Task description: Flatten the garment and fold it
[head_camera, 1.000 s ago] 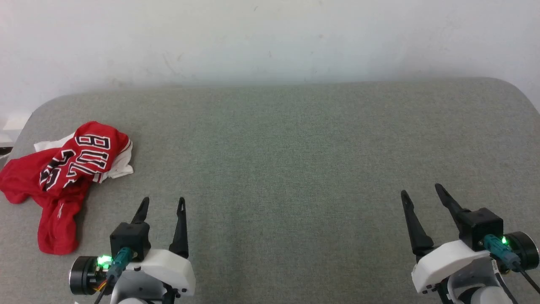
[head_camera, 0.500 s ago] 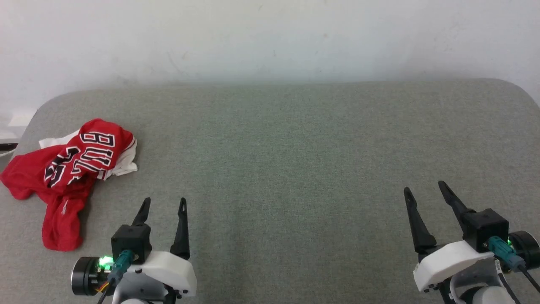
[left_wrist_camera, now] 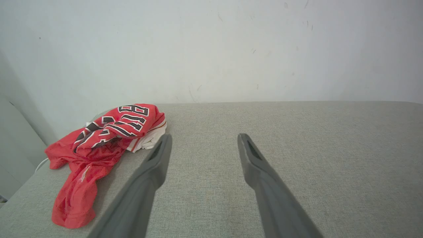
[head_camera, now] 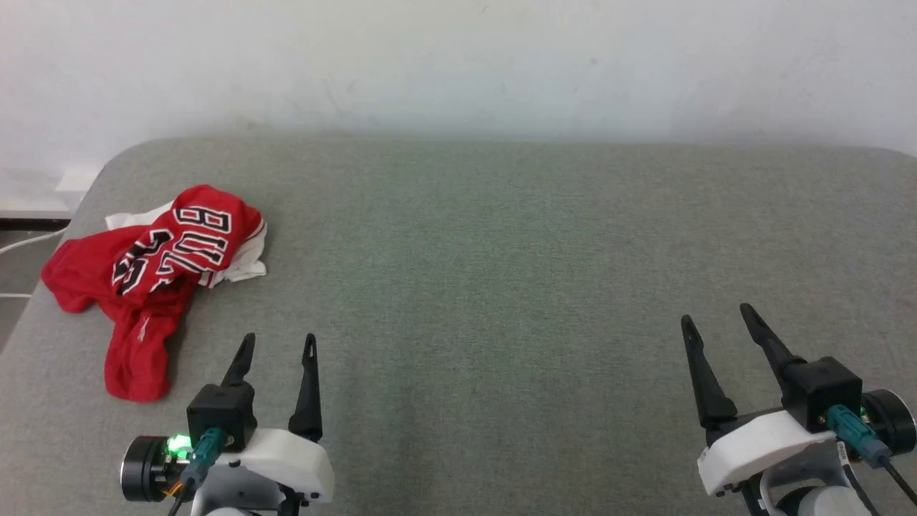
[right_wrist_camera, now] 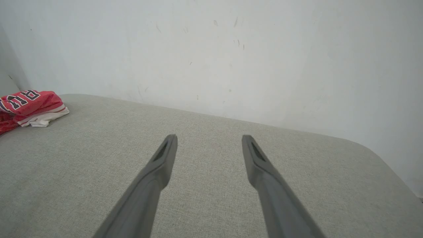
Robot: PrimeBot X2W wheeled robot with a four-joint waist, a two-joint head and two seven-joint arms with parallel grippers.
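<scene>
The garment [head_camera: 154,276] is a red jersey with black white-outlined lettering and a white sleeve. It lies crumpled near the left edge of the grey table [head_camera: 501,251]. In the left wrist view the garment [left_wrist_camera: 102,145] sits left of the fingers and beyond them. At the far left of the right wrist view the garment [right_wrist_camera: 28,107] lies well away. My left gripper [head_camera: 279,344] hovers open at the lower left, just right of the garment and nearer than it, holding nothing. My right gripper [head_camera: 716,319] is open at the lower right, far from the garment.
A pale wall [head_camera: 458,64] rises right behind the table's far edge. The table's rounded left corner [head_camera: 107,161] drops off beside the garment, with a white cable [head_camera: 29,240] on the floor there.
The camera has turned left, so the garment and table sit further right in the picture. Both grippers keep their places and stay open.
</scene>
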